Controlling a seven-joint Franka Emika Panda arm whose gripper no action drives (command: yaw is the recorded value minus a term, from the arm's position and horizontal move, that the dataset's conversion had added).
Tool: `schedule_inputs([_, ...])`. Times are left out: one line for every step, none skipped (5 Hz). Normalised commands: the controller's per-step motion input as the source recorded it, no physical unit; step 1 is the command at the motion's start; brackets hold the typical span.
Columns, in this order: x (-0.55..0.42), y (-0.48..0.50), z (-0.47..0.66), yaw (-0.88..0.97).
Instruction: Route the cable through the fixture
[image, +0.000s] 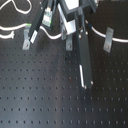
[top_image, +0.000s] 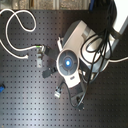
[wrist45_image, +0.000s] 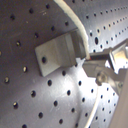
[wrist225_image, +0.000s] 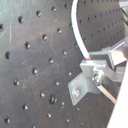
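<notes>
over the perforated board (top_image: 20, 100) the arm (top_image: 87, 37) reaches down; tool (wrist45_image: 100, 62) pinches the cable (wrist45_image: 75, 20).

A black perforated board (image: 60, 95) fills most of the first exterior view. The arm (image: 82, 55) reaches down from the top centre, its dark body slanting toward the middle. The white cable (image: 20, 32) runs along the top, looping at the first exterior view's left and curving on the right. Grey clips (image: 108, 39) stand upright near it. The gripper can be made out.
</notes>
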Motion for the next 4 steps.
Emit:
schedule_inputs([0.042,-0.132,-0.75,0.15])
schedule_inputs([0.042,-0.098,-0.75,0.08])
schedule_inputs([0.197,0.071,0.06,0.62])
schedule_inputs([-0.002,-0.003,0.22,0.94])
